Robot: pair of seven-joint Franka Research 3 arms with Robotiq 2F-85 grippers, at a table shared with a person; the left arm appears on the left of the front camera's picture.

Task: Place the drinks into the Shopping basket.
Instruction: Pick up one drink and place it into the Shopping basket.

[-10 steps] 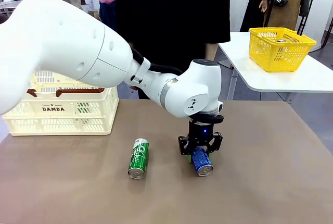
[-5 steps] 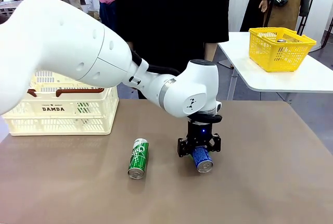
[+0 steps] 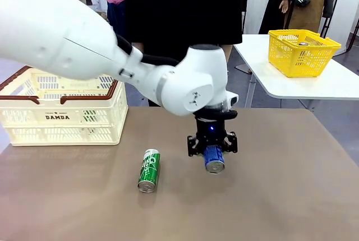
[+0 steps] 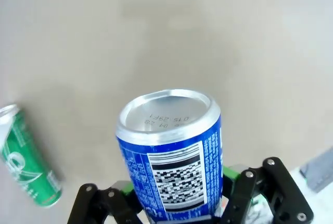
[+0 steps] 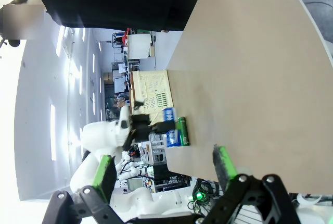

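Note:
The blue drink can point(image 3: 214, 160) hangs just above the brown table, tilted, with its silver end toward the camera. My left gripper point(image 3: 212, 150) is shut on it from above. In the left wrist view the blue can point(image 4: 171, 151) stands between the green-padded fingers point(image 4: 232, 173), and the green can point(image 4: 26, 164) lies at the left. The green can point(image 3: 149, 170) lies on its side on the table, left of the gripper. The Shopping basket point(image 3: 61, 115), cream with a brown rim, stands at the table's back left. My right gripper point(image 5: 164, 172) is open with nothing in it, off the table's side.
A person in black stands at the far edge behind the left arm. A yellow basket point(image 3: 302, 52) sits on a white side table point(image 3: 314, 87) at the back right. Bare tabletop lies between the green can and the Shopping basket.
The left gripper closed on the blue can and lifted it off the table, shifting slightly left. The arm rose, uncovering more of the Shopping basket. The green can stayed put.

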